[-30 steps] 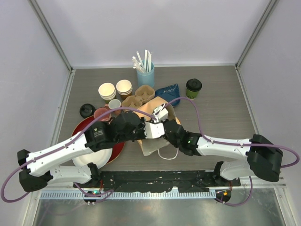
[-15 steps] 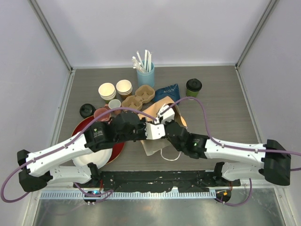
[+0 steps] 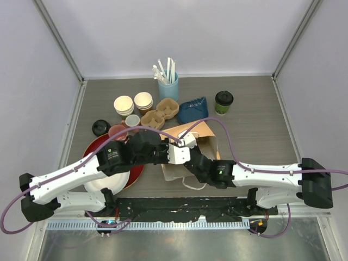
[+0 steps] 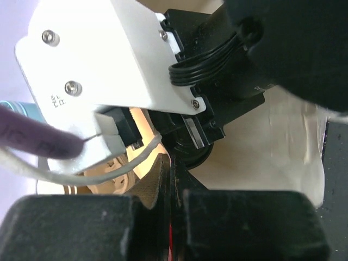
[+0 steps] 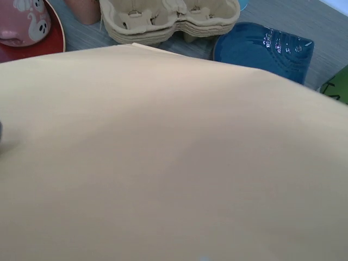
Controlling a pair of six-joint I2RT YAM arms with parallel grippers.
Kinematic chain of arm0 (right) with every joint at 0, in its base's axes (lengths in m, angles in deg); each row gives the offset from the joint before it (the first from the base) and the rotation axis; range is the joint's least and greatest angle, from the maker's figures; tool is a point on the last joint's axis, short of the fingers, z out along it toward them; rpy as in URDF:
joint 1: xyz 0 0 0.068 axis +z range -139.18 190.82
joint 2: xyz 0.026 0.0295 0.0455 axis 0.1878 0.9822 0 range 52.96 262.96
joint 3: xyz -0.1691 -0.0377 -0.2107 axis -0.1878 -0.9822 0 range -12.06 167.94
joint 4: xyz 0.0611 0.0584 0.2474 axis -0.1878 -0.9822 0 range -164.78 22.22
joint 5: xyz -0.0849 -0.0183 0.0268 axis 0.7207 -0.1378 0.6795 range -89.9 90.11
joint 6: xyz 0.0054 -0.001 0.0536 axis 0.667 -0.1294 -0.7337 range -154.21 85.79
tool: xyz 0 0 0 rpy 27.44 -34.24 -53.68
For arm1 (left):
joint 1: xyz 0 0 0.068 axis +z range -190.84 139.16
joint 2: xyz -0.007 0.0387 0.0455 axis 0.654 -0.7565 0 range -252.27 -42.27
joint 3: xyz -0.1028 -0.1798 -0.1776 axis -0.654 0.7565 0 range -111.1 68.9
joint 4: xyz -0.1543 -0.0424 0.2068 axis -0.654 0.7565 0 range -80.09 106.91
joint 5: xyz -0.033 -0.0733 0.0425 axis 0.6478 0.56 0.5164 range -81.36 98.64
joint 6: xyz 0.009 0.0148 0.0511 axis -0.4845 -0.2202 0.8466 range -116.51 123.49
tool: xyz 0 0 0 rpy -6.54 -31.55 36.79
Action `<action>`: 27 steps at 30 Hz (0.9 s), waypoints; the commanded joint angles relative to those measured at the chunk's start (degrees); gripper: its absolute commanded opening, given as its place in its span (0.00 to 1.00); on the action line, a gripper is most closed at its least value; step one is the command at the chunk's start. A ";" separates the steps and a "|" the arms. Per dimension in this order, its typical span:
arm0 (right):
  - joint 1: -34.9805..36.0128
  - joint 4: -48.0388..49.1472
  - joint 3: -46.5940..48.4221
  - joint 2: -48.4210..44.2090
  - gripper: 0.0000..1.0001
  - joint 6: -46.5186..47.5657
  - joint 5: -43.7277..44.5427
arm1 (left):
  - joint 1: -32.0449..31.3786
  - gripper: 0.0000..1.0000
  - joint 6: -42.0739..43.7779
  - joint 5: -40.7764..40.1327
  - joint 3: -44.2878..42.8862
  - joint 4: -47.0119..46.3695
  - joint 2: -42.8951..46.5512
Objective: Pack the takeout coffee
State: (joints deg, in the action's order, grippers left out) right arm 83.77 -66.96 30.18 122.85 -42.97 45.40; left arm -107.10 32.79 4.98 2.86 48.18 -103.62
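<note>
The green-sided coffee cup [image 3: 223,101] with a black lid stands upright at the back right, apart from both arms; its green edge shows in the right wrist view [image 5: 340,87]. A kraft-brown-sided cup is in the right-hand cup stack at the back left. A brown paper bag [image 3: 204,138] lies tilted at the table's middle. My left gripper [image 3: 173,156] is shut on the bag's edge, with the paper pinched between its fingers [image 4: 163,185]. My right gripper [image 3: 190,160] is against the bag beside the left one. Its fingers are hidden, and the bag's paper [image 5: 174,163] fills its wrist view.
Pulp cup carriers [image 3: 161,111] and a blue pouch [image 3: 192,109] lie behind the bag. Stacked lidless cups [image 3: 124,104], a blue straw holder [image 3: 168,84], a pink mug [image 3: 117,131], a loose black lid [image 3: 99,128], a red tray [image 3: 95,147] and a white plate [image 3: 106,185] are on the left.
My right arm has moved slightly right and up, against the bag. The bag has tipped and spread toward the right. My left gripper has kept its hold.
</note>
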 commanded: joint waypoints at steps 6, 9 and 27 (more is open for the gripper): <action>0.27 1.64 5.75 6.39 0.01 2.16 5.14 | -0.63 0.00 2.25 6.91 0.83 -3.72 1.75; -0.17 1.64 6.54 8.24 0.01 2.25 6.73 | -0.63 0.00 2.34 8.05 1.00 -3.98 2.01; -2.54 10.07 8.56 12.73 0.01 6.91 -3.54 | -0.54 0.00 2.26 11.13 5.48 -10.31 5.00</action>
State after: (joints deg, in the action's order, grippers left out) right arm 83.07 -63.49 34.82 133.61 -36.65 46.58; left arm -106.03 35.68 4.81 7.58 47.54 -99.18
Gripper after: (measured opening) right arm 0.108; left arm 0.009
